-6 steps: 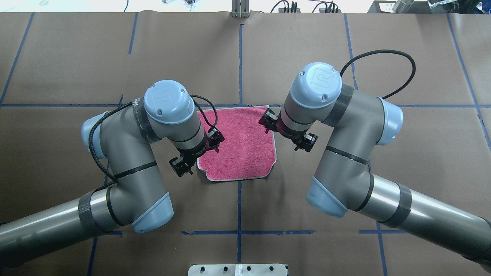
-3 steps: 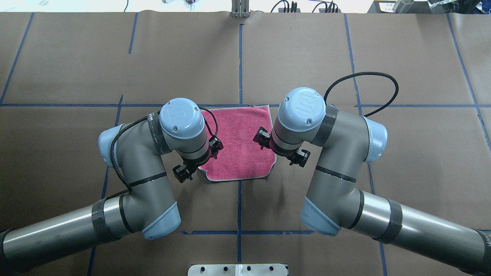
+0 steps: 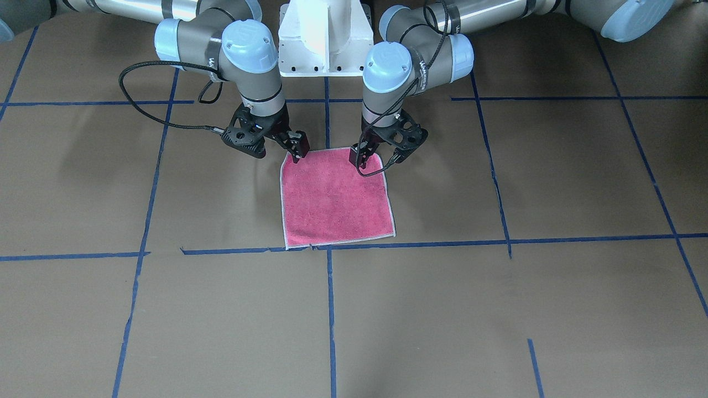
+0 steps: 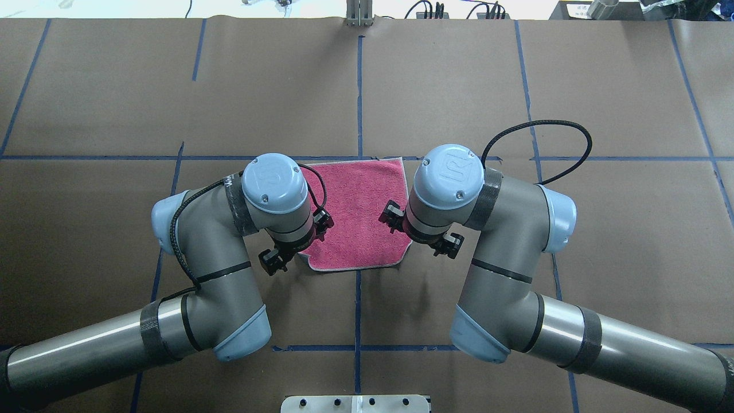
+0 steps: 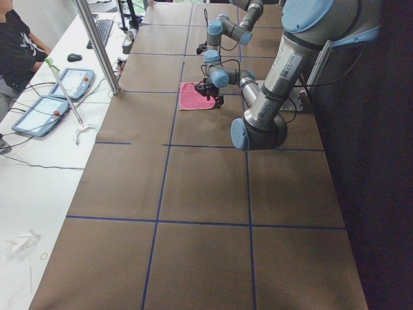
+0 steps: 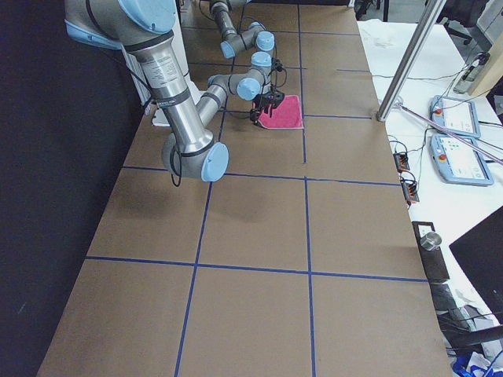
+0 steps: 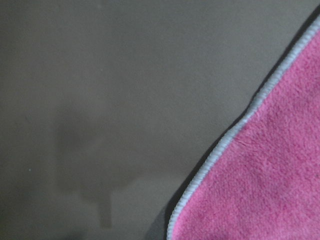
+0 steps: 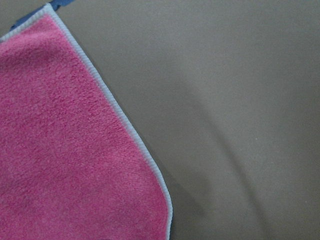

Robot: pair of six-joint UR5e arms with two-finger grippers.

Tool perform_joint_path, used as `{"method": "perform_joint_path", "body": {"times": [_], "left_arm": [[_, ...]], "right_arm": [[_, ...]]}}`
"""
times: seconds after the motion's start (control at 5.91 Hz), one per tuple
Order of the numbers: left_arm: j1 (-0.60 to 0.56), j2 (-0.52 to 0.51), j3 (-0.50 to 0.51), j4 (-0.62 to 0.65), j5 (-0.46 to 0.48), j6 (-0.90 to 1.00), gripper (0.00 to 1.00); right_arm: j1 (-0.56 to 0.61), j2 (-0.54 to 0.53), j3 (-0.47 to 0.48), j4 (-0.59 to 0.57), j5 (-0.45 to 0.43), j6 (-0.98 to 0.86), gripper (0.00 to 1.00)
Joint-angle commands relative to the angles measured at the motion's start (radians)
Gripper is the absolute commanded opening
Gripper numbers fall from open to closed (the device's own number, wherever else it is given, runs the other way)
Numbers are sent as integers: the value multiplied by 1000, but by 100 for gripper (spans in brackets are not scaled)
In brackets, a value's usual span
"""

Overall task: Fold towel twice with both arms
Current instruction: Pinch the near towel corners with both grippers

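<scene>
Pink-red terry faces up across the towel (image 3: pixel 336 204), which lies flat and unfolded at the middle of the desk (image 3: pixel 498 309). Its edge away from the robot runs along a blue tape line (image 3: pixel 442 243), and its two robot-side corners sit under the arms. The likeliest trouble, as I judge it, is a bad pinch at those corners. The whitish hem (image 7: pixel 220 146) lies low against the brown paper, so a finger landing on the cloth rather than beside it could shove the corner inward and ruck it, or close on pile alone and slip on the lift. If only one side catches, the edge would rise crooked and the first fold would land skewed. The paper cover could also get nipped with the cloth. The left gripper (image 3: pixel 383 155) has its jaws spread and straddles one near corner, one finger over cloth and the other over bare desk. The right gripper (image 3: pixel 271 145) is likewise spread wide at the other near corner. Neither holds anything, and whether the fingertips touch the surface cannot be told.
</scene>
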State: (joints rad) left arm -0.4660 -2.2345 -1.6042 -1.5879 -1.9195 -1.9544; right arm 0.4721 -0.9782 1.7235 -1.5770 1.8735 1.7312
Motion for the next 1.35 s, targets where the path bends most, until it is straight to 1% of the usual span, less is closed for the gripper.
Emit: {"method": "perform_joint_path", "body": {"times": [0.0,0.17,0.51,0.68,0.85,1.02,1.19], "left_arm": [[0,1,-6,2,1,20,93],[0,1,-13,0,-3,20,78],[0,1,-28,0,-7,22,54],[0,4,-26,0,-4,20,45],[0,4,-26,0,-3,20,33],[1,4,-26,0,-3,20,28],[1,3,-28,0,-1,20,16]], "right_arm": [[-3,0,2,0,0,2,100],[-3,1,2,0,0,2,100],[-3,1,-1,0,0,1,100],[-3,1,1,0,0,1,100],[-3,3,1,0,0,1,100],[-3,3,2,2,0,1,100],[-3,3,2,0,0,1,100]]}}
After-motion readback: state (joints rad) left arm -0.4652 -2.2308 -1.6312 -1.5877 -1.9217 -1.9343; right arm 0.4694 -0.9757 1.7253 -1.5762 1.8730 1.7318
